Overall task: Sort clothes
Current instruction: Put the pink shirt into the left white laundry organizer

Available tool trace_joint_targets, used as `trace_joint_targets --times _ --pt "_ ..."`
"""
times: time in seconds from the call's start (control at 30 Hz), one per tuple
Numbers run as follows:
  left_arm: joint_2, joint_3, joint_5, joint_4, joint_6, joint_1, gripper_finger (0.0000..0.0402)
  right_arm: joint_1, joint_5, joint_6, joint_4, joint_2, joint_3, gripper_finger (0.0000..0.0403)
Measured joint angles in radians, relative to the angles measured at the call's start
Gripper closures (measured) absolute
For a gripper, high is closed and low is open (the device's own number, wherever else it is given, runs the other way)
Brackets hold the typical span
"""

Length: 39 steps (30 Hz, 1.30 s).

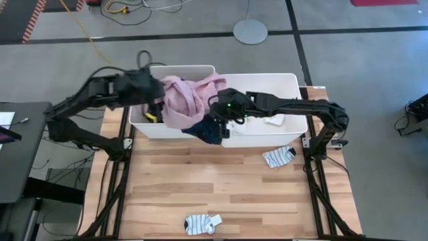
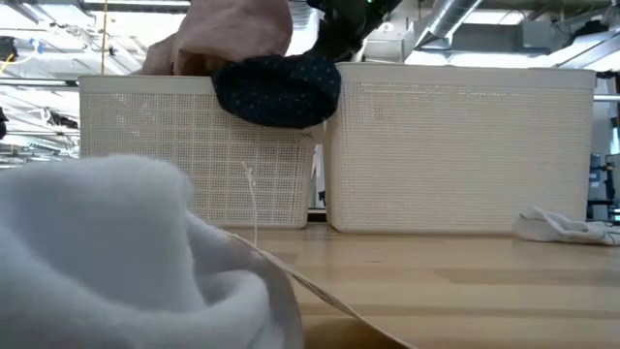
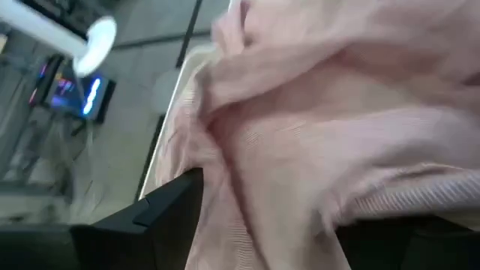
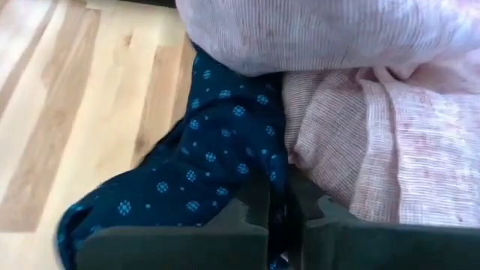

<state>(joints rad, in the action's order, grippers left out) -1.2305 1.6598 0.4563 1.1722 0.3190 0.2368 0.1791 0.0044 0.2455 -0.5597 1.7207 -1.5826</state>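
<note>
The right gripper (image 1: 223, 125) is pinched tight on the navy dotted piece (image 1: 208, 129), which hangs over the front wall of the left white bin (image 1: 138, 124), just beside the right white bin (image 1: 294, 86). The left gripper (image 1: 155, 100) hovers at the pink top (image 1: 187, 97) heaped in the left bin, fingers (image 3: 161, 206) spread apart against the fabric. Two white-grey socks lie on the wooden table (image 1: 234, 187): one (image 1: 279, 156) near the right bin, the other (image 1: 202, 223) at the near edge

My overhead camera is looking down at a slant; my low one is facing level. Both are sharing the bins (image 1: 281, 80), wrists close-up.
</note>
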Motion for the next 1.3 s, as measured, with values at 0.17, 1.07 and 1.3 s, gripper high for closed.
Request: trace_joint_targets --times 0.17,1.07,1.3 --pt "0.086 0.037 -0.056 -0.004 -0.031 -0.039 0.0134 -0.003 0.088 0.036 0.088 0.003 -0.015 0.0391" --pt "0.239 -0.272 -0.19 0.073 -0.142 -0.173 0.0134 0.212 -0.16 0.025 0.688 0.148 -0.106 0.04" --pt "0.229 -0.324 -0.088 0.122 -0.236 -0.176 0.0127 0.217 -0.166 -0.001 0.661 0.307 -0.139 0.0327"
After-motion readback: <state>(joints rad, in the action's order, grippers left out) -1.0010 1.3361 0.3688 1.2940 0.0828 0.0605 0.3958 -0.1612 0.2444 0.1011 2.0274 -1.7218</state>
